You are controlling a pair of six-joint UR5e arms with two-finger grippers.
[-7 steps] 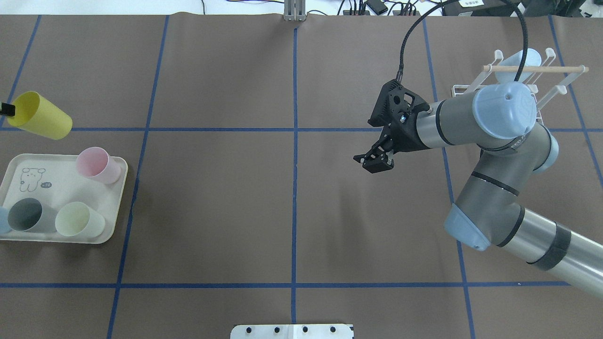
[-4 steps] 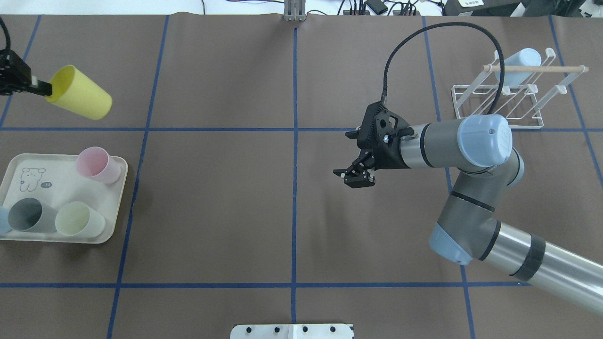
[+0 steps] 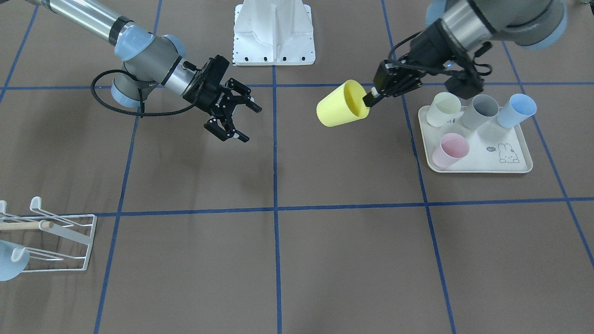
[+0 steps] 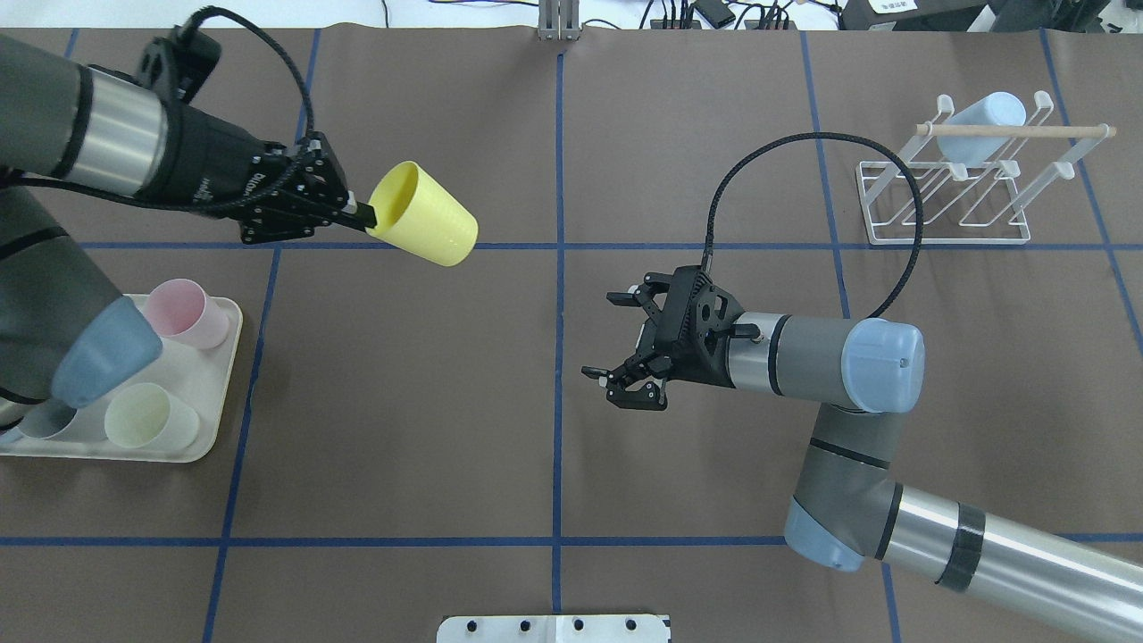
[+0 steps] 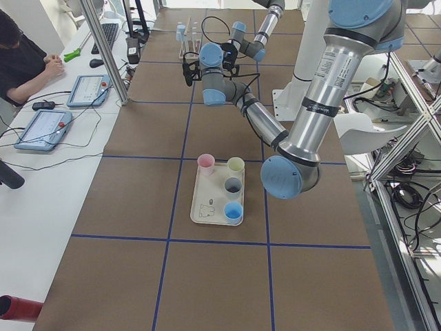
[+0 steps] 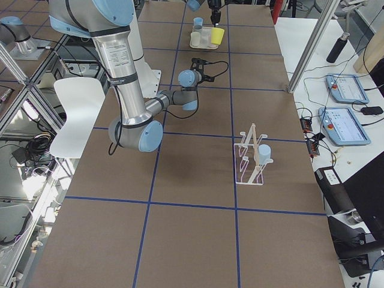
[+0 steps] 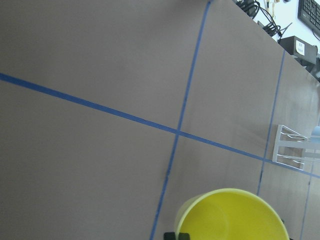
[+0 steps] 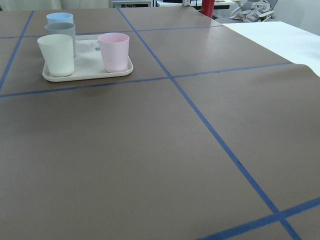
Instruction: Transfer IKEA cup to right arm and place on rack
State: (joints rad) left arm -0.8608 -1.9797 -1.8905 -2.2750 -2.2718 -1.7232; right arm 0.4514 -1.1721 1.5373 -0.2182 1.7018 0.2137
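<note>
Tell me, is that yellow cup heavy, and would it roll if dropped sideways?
Probably light: the left tool holds the yellow cup out sideways by one pinch on its rim. It seems stiff, since the pinched rim looks round. Being tapered, it would likely roll in a curve.

A robotics lab. Robot arms (image 4: 804,353) reach over a desk (image 4: 402,402) gridded with blue tape (image 4: 558,446). Teach pendants (image 5: 45,127) and aluminium posts (image 5: 103,48) stand beside it.

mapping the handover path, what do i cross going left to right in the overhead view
cream tray → left gripper → yellow cup → right gripper → white wire rack
</note>
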